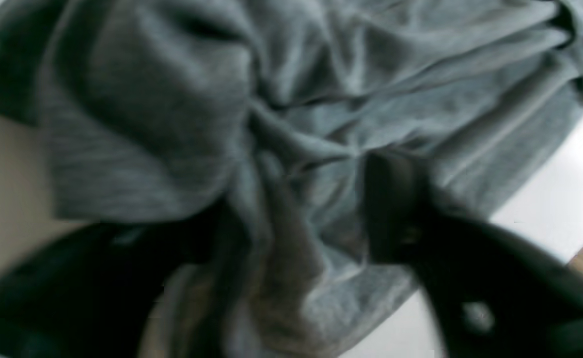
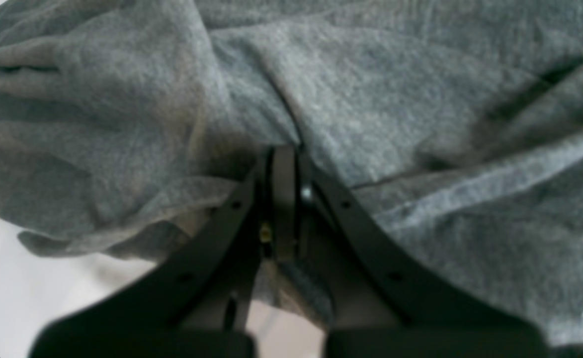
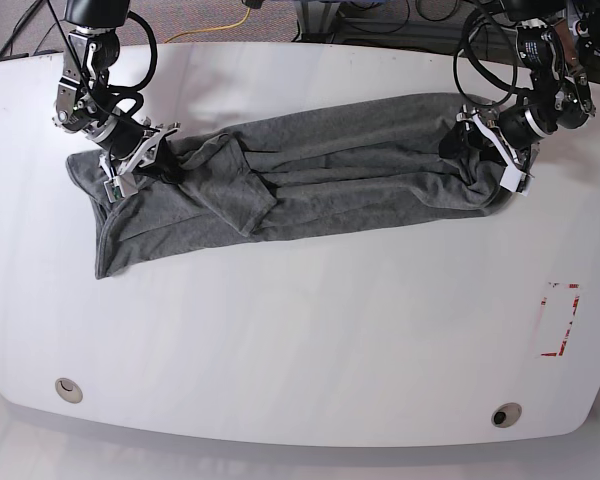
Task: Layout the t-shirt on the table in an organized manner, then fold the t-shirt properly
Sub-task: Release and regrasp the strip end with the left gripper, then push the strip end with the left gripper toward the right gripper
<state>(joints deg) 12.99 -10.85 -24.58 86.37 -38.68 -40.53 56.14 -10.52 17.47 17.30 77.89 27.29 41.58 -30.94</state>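
The t-shirt (image 3: 310,185) lies bunched across the far half of the table (image 3: 310,350). Our right gripper (image 2: 285,154) is clamped on 1 end; the left gripper (image 3: 487,145) straddles cloth, its hold unclear. We should pull apart evenly, low.

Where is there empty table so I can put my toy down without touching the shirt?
The widest bare patch of the table lies below the t-shirt, stretching to the two round holes and left of the red tape rectangle. A thinner strip runs above the shirt. Both shirt ends are crowded by the claws.
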